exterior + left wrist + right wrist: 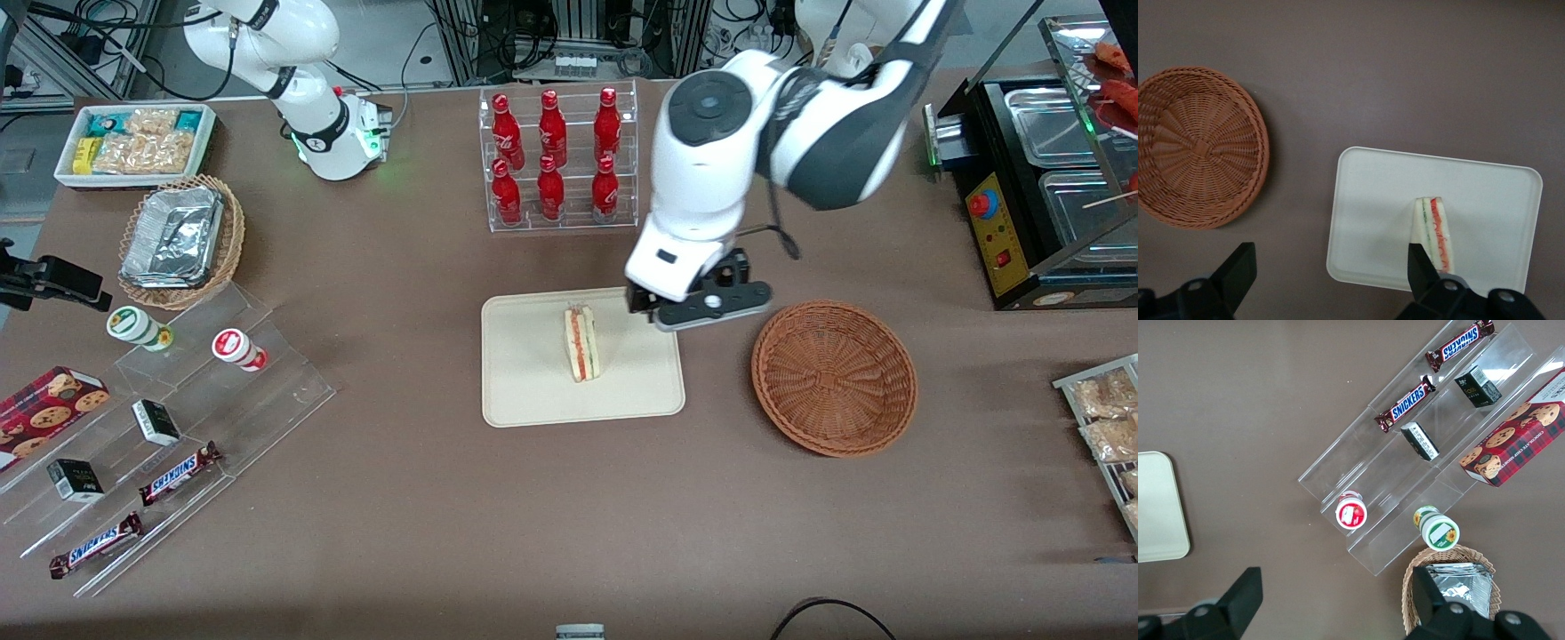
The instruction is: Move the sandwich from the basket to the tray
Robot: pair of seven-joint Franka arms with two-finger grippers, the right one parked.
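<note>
The sandwich (581, 343) stands on its edge in the middle of the cream tray (533, 400), its red and green filling stripes facing up; it also shows in the left wrist view (1435, 230) on the tray (1485, 200). The reddish-brown wicker basket (834, 377) is empty and sits beside the tray, toward the working arm's end; it also shows in the left wrist view (1195, 147). My left gripper (689, 311) (1331, 267) hangs open and empty above the tray's edge, between the sandwich and the basket.
A clear rack of red bottles (557, 156) stands farther from the front camera than the tray. A black food warmer (1040, 178) and a rack of bagged snacks (1107, 418) lie at the working arm's end. Clear shelves with snacks (151, 444) lie toward the parked arm's end.
</note>
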